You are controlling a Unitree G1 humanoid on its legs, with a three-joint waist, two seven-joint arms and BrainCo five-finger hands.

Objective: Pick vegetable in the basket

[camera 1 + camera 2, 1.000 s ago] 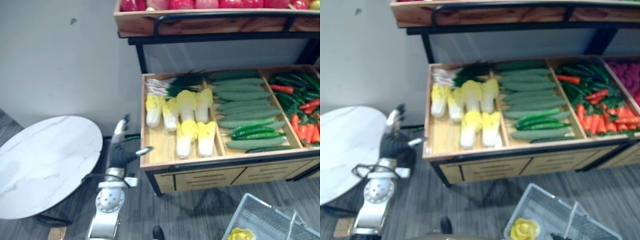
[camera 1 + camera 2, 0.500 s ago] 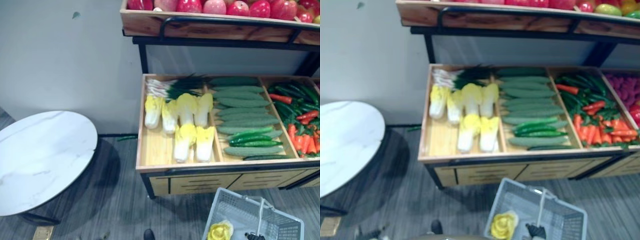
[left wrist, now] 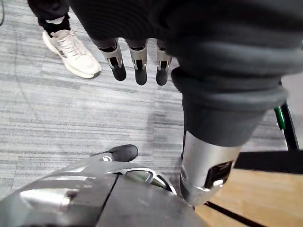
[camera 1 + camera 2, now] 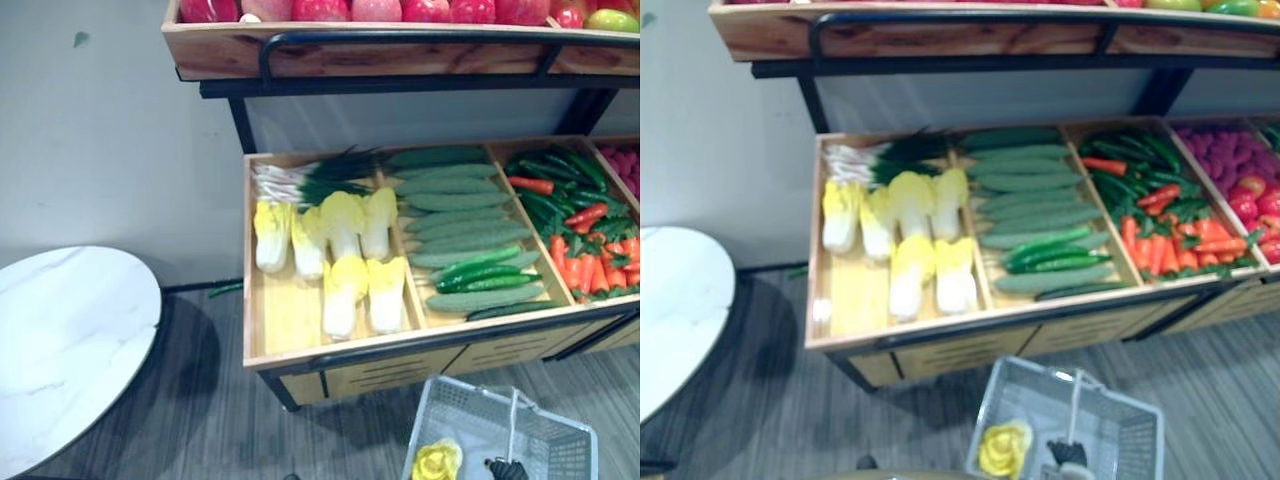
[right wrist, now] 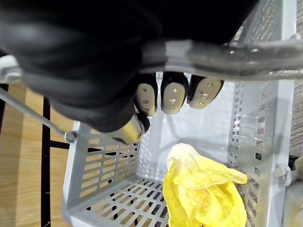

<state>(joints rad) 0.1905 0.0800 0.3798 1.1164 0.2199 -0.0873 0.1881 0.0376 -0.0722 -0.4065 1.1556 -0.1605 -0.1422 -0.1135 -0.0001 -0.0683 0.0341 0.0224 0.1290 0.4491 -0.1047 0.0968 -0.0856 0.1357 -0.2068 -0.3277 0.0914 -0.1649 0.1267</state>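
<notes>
A grey mesh basket (image 4: 565, 452) hangs low in front of the wooden stall (image 4: 300, 350). My right hand (image 5: 174, 97) is shut on the basket's metal handle (image 5: 236, 59), and it shows as a dark shape at the handle (image 4: 1070, 455). One yellow cabbage (image 5: 199, 189) lies on the basket's floor (image 4: 437, 463). Several more yellow cabbages (image 4: 340, 250) lie in the stall's left compartment. My left hand (image 3: 140, 71) hangs over the floor, away from the stall, with straight fingers and nothing in it.
Cucumbers (image 4: 465, 215) fill the stall's middle compartment, carrots and peppers (image 4: 585, 245) the right one. Spring onions (image 4: 300, 180) lie behind the cabbages. A shelf of apples (image 4: 400, 12) overhangs the stall. A white round table (image 4: 60, 340) stands left. A person's shoe (image 3: 71, 47) is nearby.
My left arm, raised beside the stall one second ago, has dropped from the eye views. The camera has shifted, so the stall sits further left. The basket still hangs from my right hand.
</notes>
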